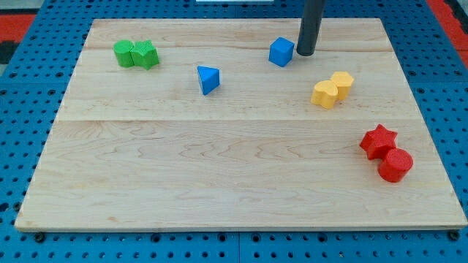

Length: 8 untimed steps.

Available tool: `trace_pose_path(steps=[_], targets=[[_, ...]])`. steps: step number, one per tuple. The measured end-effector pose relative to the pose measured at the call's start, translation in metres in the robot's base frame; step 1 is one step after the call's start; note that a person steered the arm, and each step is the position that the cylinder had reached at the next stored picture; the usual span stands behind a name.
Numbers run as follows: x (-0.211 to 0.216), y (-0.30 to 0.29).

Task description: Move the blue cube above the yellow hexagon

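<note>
**Rod tip just right of the blue cube, near the tabletop's top edge**

My tip [304, 53] rests on the wooden tabletop [219, 168] just to the view's right of the blue cube [281, 52]; whether the two touch cannot be told, as the gap is too slim to judge. There is no gripper on this arm, only the straight dark rod, so nothing is held.

The blue cube sits near the view's top, a little right of the middle. The yellow hexagon [341, 83] lies lower and further to the view's right, touching a second yellow block [325, 94] whose shape is hard to make out. The cube is up and to the left of this yellow pair, apart from it.

A blue triangle block [208, 79] lies to the left of the cube and lower, well apart from it. Two green blocks [136, 54] sit side by side, touching, near the top left corner. At the view's right, toward the bottom, a red star [378, 141] touches a red cylinder [395, 165] just below it.
</note>
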<state>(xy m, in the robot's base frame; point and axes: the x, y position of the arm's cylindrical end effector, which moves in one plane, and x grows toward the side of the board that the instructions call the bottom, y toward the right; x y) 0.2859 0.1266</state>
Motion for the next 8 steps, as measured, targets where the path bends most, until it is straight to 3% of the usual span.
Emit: trace_pose_path(steps=[1,3,8], targets=[[0.005,-0.020],[0.072,-0.089],[0.042,-0.094]])
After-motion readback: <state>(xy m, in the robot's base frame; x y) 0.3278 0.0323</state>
